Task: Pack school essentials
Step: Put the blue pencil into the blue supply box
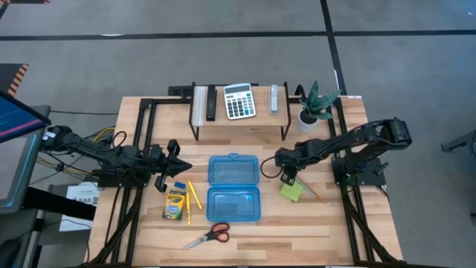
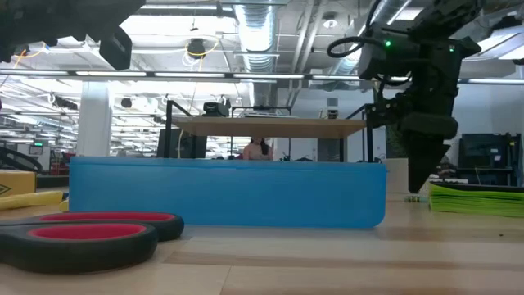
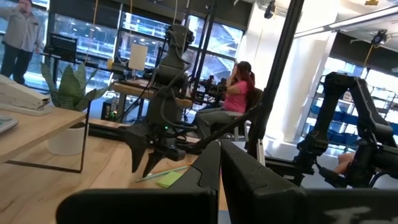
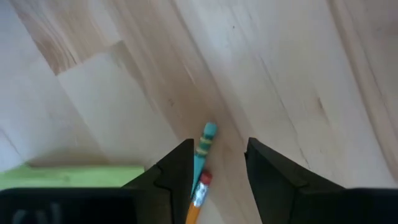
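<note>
Light wooden worktop [image 1: 312,223] under an industrial ceiling, with an open blue box [image 1: 233,187] at its centre. Right claw [image 4: 217,163], fingers apart and pointing straight down, stands over the worktop just beside the lime-green sticky-note pad [image 1: 291,190]. Between its fingers, in the right wrist view, lie the ends of two pencils [image 4: 203,168]: one teal-tipped, one with a red eraser and metal band. Their long axes run roughly parallel to the fingers' gap, so the fingers straddle them sideways; whether the fingers touch them cannot be told. From the claw the box lies toward the table's middle, close by. Judged from this, the right arm is the nearer one for these pencils, and the coming move is a closing grip. Left claw [image 1: 177,159], fingers together and holding nothing, waits above the worktop on the box's other side, near the crayon box [image 1: 174,202], two yellow pencils [image 1: 194,195] and red-handled scissors [image 1: 209,236].
</note>
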Controlling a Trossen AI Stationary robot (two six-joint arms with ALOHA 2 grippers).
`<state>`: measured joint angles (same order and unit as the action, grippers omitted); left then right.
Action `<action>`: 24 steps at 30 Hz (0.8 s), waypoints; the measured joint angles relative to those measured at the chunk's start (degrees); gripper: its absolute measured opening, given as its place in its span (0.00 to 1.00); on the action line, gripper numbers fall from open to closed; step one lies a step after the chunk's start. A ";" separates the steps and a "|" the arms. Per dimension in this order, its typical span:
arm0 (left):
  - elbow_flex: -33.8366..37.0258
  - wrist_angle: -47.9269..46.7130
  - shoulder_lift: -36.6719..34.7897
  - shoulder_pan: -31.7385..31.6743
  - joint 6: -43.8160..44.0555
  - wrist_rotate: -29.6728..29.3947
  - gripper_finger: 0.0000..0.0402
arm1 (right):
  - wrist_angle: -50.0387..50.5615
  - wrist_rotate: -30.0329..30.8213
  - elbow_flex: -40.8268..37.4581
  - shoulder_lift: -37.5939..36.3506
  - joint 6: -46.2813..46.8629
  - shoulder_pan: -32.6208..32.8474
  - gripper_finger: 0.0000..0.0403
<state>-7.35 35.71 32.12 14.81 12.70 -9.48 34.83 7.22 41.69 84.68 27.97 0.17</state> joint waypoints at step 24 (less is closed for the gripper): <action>0.00 0.91 0.00 0.00 0.10 0.07 0.00 | -8.55 -4.63 -7.10 -0.22 -1.47 -2.04 0.21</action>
<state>-7.35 36.62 32.12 14.81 12.80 -9.41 26.28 2.59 34.59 84.46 26.50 -1.87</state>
